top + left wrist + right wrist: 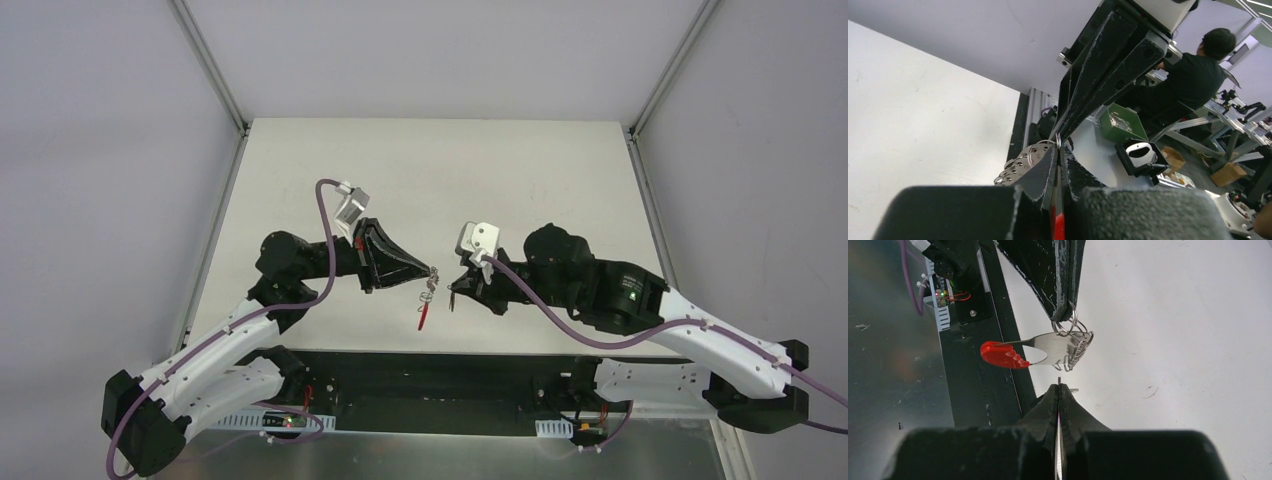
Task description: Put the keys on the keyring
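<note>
Keyring [1073,337] hangs pinched in your left gripper [1063,315]; your right gripper [1058,390] is clamped on what looks like a key [1059,382], not yet threaded.

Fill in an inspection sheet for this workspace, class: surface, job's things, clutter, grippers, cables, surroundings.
Surface: white table, faint scuffs.
Job's things: keyring with red piece, hanging in the air.
Clutter: nothing seen.
Grippers: left gripper shut on keyring; right gripper shut on thin silver sliver, probably a key.
Cables: purple cables loop along both arms.
Surroundings: grey walls; person at benches beyond.
</note>
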`<action>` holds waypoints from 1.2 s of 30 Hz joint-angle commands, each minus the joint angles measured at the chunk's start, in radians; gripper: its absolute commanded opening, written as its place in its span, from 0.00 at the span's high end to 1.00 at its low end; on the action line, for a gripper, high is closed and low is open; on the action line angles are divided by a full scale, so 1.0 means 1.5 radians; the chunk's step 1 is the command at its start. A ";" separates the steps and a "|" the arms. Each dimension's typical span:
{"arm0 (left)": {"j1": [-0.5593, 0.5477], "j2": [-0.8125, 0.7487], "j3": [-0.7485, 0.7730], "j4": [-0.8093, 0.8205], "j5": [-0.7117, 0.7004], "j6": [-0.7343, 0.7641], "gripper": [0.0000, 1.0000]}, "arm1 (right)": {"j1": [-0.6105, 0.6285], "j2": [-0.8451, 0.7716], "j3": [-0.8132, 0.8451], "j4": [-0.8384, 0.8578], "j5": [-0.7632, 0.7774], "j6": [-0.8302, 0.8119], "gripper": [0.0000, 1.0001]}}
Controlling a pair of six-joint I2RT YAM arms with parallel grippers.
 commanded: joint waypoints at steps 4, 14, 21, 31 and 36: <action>-0.012 0.016 0.023 0.127 0.087 -0.048 1.00 | 0.022 -0.015 0.053 -0.008 -0.011 -0.012 1.00; -0.027 0.033 0.039 0.156 0.135 -0.051 1.00 | 0.037 0.001 0.107 -0.028 -0.037 -0.003 1.00; -0.033 0.038 0.048 0.161 0.148 -0.052 1.00 | 0.047 0.003 0.118 -0.037 -0.039 -0.002 1.00; -0.039 0.048 0.059 0.166 0.154 -0.054 1.00 | 0.061 0.020 0.131 -0.034 -0.034 -0.019 1.00; -0.040 0.050 0.059 0.166 0.152 -0.054 1.00 | 0.067 0.023 0.137 -0.037 -0.039 -0.022 1.00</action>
